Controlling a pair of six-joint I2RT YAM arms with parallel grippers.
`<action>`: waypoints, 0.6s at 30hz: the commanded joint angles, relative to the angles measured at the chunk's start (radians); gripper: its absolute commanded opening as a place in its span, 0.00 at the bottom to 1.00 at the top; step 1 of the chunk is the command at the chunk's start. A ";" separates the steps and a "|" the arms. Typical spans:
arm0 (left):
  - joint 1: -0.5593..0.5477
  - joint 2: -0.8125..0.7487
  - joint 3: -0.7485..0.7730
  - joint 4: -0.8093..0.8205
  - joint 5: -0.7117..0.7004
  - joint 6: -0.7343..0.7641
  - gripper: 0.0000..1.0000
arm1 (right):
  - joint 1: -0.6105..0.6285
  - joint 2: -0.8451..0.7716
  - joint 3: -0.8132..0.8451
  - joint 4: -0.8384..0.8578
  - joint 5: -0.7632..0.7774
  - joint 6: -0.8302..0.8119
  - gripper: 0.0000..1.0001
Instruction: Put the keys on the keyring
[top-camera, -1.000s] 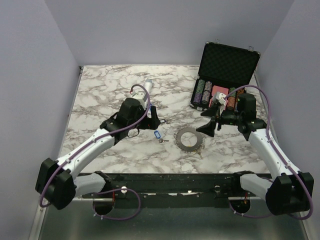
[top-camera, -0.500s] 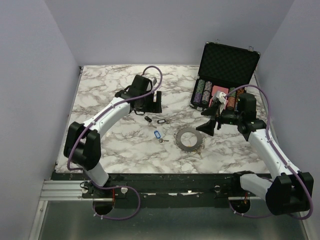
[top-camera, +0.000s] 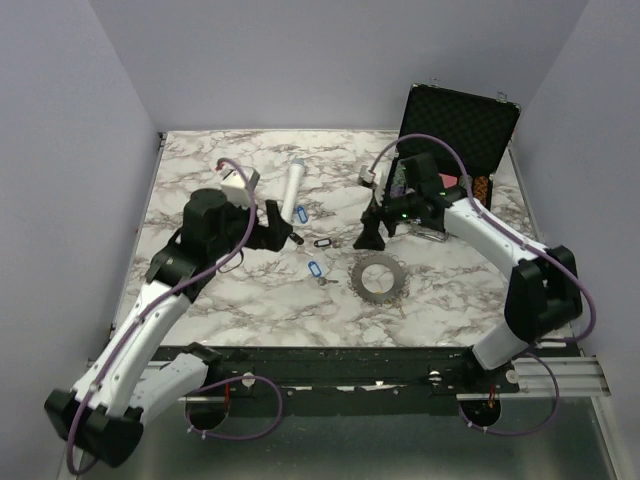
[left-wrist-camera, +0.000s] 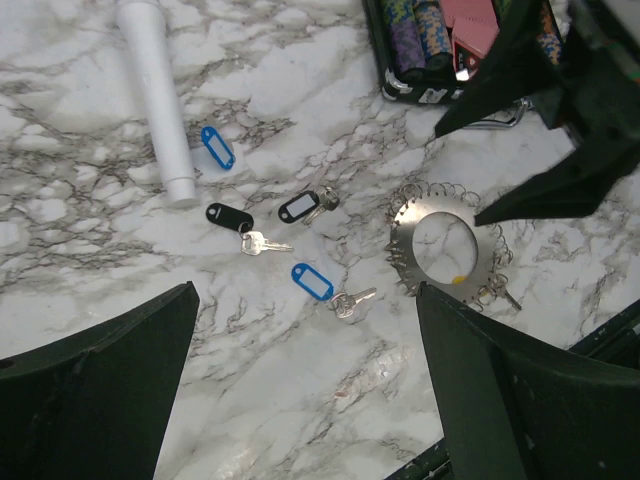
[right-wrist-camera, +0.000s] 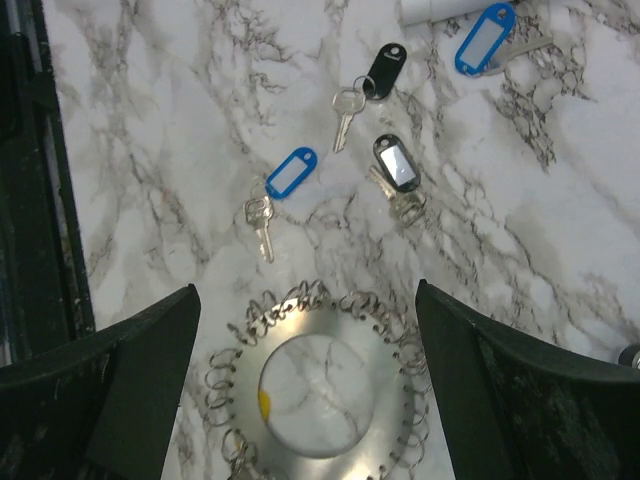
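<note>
Pale lilac walls stand round a white-and-grey marbled table (top-camera: 260, 300), with the two arms bolted along its near edge. Nearest of the things on it is the keyring (top-camera: 379, 277). It lies flat a little right of the table's middle, with small wire loops hanging all round its toothed rim. Just left of the keyring, apart from it, lies a blue-tag key (top-camera: 316, 270). A little beyond and left of the keyring two more keys lie near each other: a white-label black-tag key (top-camera: 322, 242), and further left a plain black-tag key (top-camera: 297, 238). None of these touches the keyring.

The right gripper (right-wrist-camera: 307, 290) hangs just past the keyring's far edge, tilted well off vertical, its jaws wide apart with nothing between them. The left gripper (left-wrist-camera: 307, 292) hovers farther to the keyring's left, near the plain black-tag key, its jaws likewise spread wide and holding nothing. Farther from the keyring the same way, a second blue-tag key (top-camera: 301, 213) lies right beside the near end of a white tube (top-camera: 293, 187). Farthest off, beyond and right of the keyring, an open black case (top-camera: 460, 125) holds rows of poker chips (left-wrist-camera: 412, 40), its lid standing up.
</note>
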 joint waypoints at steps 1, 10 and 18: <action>0.012 -0.260 -0.153 0.026 -0.075 0.078 0.99 | 0.094 0.209 0.219 -0.146 0.200 -0.016 0.94; 0.012 -0.544 -0.365 0.107 -0.128 0.155 0.99 | 0.100 0.634 0.770 -0.516 0.178 -0.181 0.86; 0.020 -0.566 -0.366 0.101 -0.135 0.163 0.99 | 0.102 0.763 0.855 -0.610 0.119 -0.430 0.87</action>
